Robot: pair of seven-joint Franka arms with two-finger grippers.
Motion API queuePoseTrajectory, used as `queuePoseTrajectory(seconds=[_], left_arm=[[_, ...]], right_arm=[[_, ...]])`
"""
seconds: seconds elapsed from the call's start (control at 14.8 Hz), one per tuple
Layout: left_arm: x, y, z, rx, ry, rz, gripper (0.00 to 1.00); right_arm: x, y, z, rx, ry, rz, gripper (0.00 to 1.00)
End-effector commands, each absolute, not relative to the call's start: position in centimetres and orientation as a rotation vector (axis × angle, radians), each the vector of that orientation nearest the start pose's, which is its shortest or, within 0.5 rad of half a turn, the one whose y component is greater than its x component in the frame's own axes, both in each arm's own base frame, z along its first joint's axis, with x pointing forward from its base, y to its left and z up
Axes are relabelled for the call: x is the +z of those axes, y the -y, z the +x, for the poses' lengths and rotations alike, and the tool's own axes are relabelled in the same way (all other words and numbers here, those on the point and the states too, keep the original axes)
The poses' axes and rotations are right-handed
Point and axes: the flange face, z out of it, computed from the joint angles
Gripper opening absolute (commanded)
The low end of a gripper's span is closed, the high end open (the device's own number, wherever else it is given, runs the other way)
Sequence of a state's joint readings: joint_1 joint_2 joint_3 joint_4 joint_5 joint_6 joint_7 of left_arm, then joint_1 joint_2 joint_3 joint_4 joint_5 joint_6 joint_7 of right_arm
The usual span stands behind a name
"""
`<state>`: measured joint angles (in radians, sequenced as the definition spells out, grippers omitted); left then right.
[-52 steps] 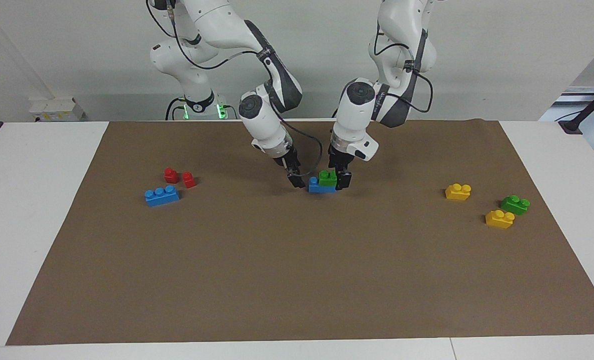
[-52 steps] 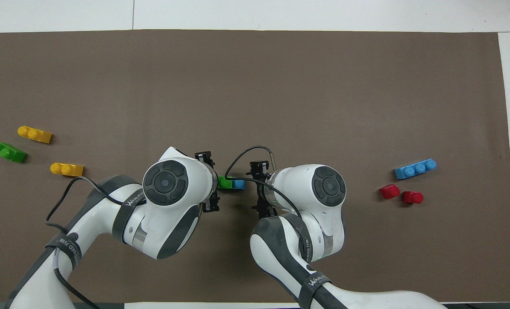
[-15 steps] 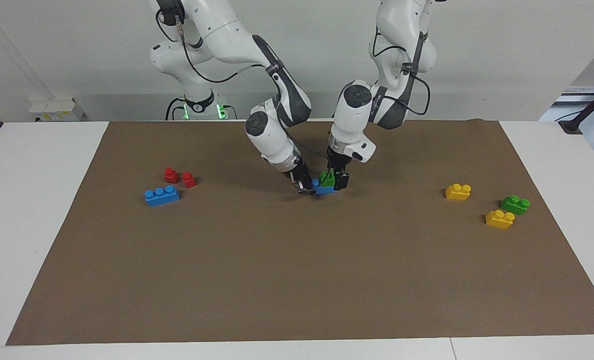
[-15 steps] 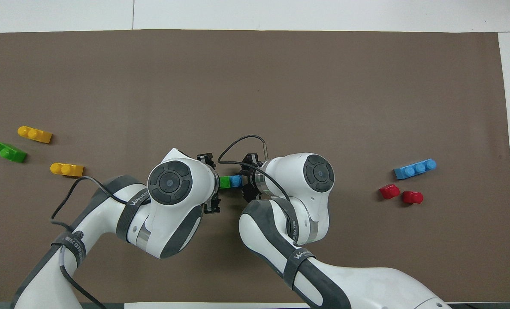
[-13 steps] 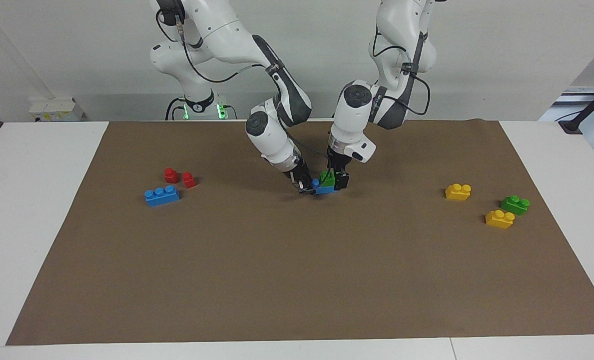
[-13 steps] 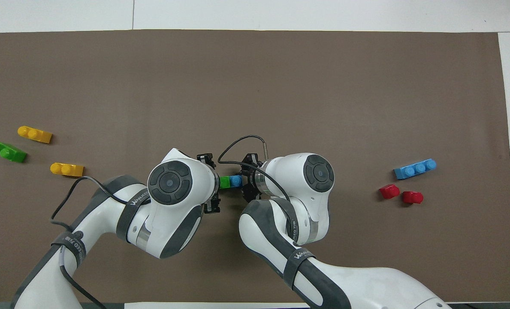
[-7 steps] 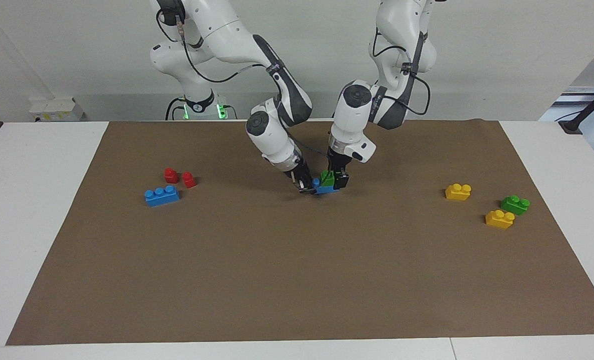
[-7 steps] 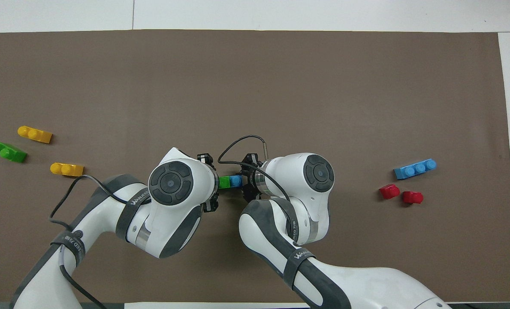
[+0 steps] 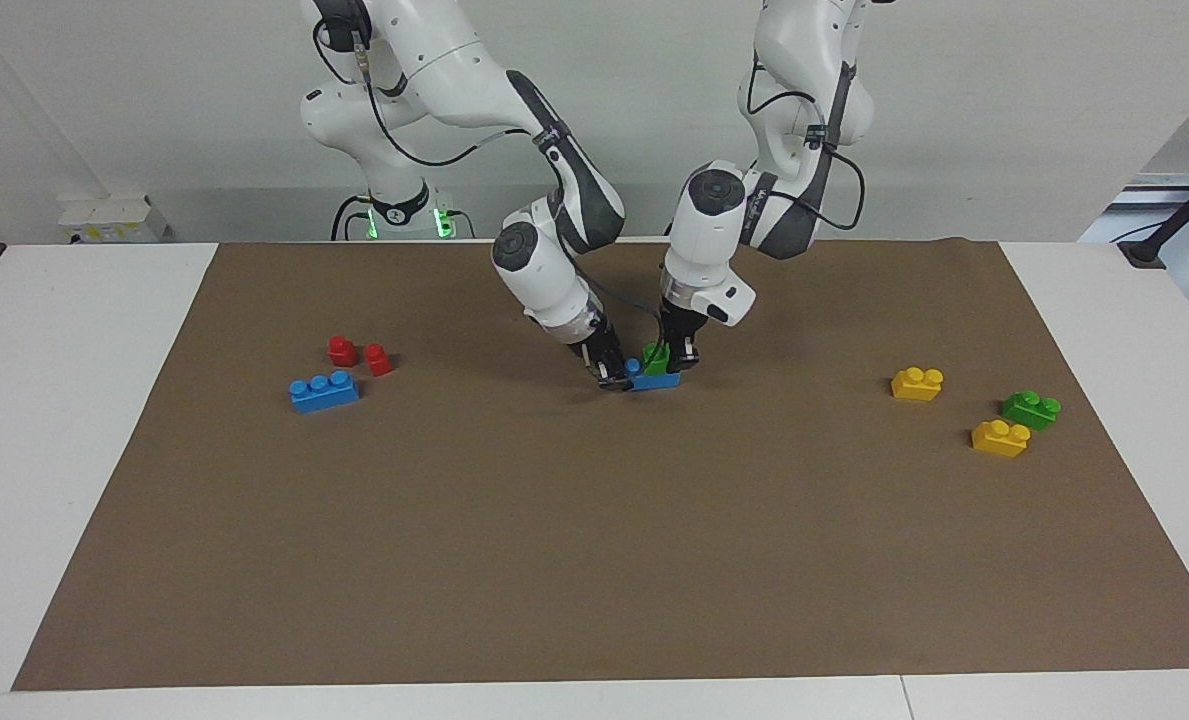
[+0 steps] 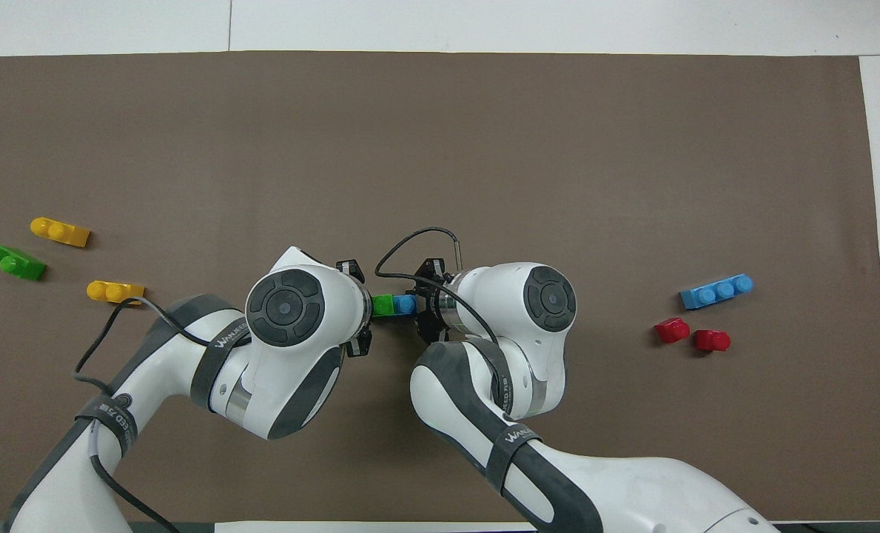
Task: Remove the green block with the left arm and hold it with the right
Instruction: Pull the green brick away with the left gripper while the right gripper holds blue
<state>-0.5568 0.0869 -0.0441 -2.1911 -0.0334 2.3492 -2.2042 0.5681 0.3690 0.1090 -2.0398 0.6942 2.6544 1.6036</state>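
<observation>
Mid-tabletop, on the brown mat (image 9: pixel 594 560): the green block (image 9: pixel 658 359) sat on top of a blue brick (image 9: pixel 651 379), which rested on the mat. In the overhead view only one blue stud showed beside the green block (image 10: pixel 383 305), toward the right arm's end.

Left tool (image 9: pixel 676 362) was down at the green block, fingers closed on its sides. The left arm (image 9: pixel 716 230) came down steeply over it.

Right tool (image 9: pixel 611 378) was low at the blue brick's end, toward the right arm's end of the tabletop, fingers closed on that end. The right arm (image 9: pixel 544 270) leaned in at a slant.

Both wrists crowded the stack from above; in the overhead view, little of either tool was visible.

Other bricks lay well apart from the stack. Toward the right arm's end: a second blue brick (image 9: pixel 324 391) and two small red pieces (image 9: pixel 359 354) just beside it, nearer to the robots. Toward the left arm's end: two yellow bricks (image 9: pixel 917 383) (image 9: pixel 1000 438) and a darker green brick (image 9: pixel 1031 409) between them.
</observation>
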Motion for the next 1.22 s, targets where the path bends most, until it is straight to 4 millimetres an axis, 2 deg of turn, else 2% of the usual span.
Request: queuePoseTrajectory(seconds=[0.0,0.2,0.47,0.81,1.15], left_arm=[[39.0,29.0,48.3,0.003,-2.241,2.091,0.00],[41.5,27.6,48.9,0.013,-2.252,2.051,0.00],[41.8,24.2,50.4,0.021,-2.209,2.114,0.00],[41.5,17.1,53.1,0.039,-2.024,2.311,0.00],[40.9,10.0,54.5,0.045,-1.788,2.507,0.00]], right_arm=[[27.0,-36.9,48.4,0.444,-1.879,-1.996,0.00],[27.0,-36.9,48.4,0.444,-1.879,-1.997,0.00],[27.0,-36.8,48.4,0.443,-1.880,-1.995,0.00],[27.0,-36.6,48.6,0.443,-1.883,-1.993,0.00],[26.9,-36.3,48.8,0.441,-1.878,-1.998,0.00]])
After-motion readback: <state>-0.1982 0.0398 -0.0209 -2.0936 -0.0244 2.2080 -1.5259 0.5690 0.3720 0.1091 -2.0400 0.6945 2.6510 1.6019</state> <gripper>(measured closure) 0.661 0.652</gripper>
